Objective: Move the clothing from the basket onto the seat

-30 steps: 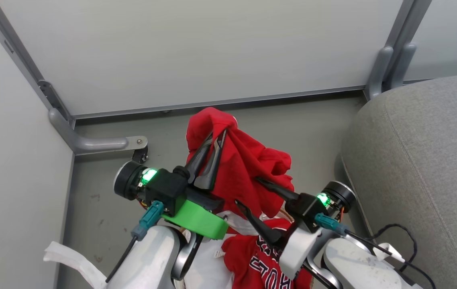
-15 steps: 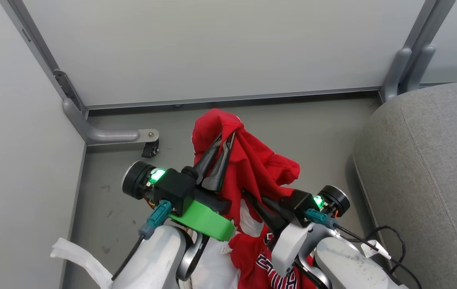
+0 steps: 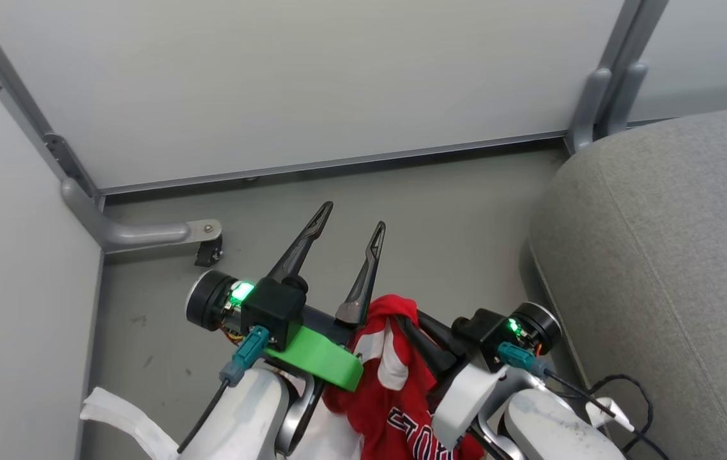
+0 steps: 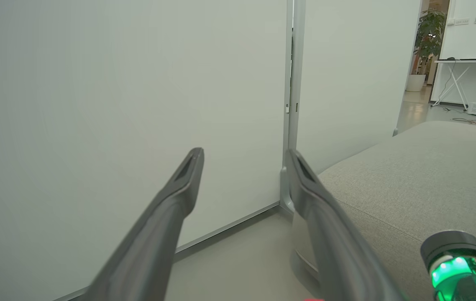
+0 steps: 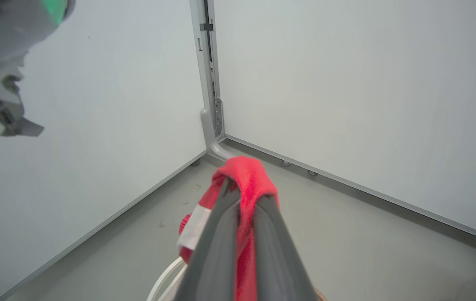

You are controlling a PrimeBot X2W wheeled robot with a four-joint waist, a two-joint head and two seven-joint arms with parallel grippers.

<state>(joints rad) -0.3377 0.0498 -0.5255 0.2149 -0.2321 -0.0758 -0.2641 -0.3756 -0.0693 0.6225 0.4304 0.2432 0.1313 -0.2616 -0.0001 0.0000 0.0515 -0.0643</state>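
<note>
Item: red sports clothing (image 3: 411,393) with white trim and dark white-edged lettering, bunched into one hanging bundle. Its top fold is draped over and pinched between the two long dark fingers of the right gripper (image 3: 409,322), and the rest trails down toward the robot's body, so the long axis runs roughly vertical.

Destination: large grey woven-fabric seat (image 3: 657,255) with a rounded edge. It lies to the robot's right of the bundle, apart from it across a strip of bare grey floor (image 3: 466,211).

Nearer arm: the right one, which already carries the load, so a sideways swing to the right looks like what the carry needs.

Right gripper (image 5: 242,190): fingers closed together on the red fold, cloth spilling over the tips.

Left gripper (image 3: 352,216): fingers spread wide with nothing between them, held above the floor just left of the bundle (the left wrist view confirms an empty gap (image 4: 244,154)).
</note>
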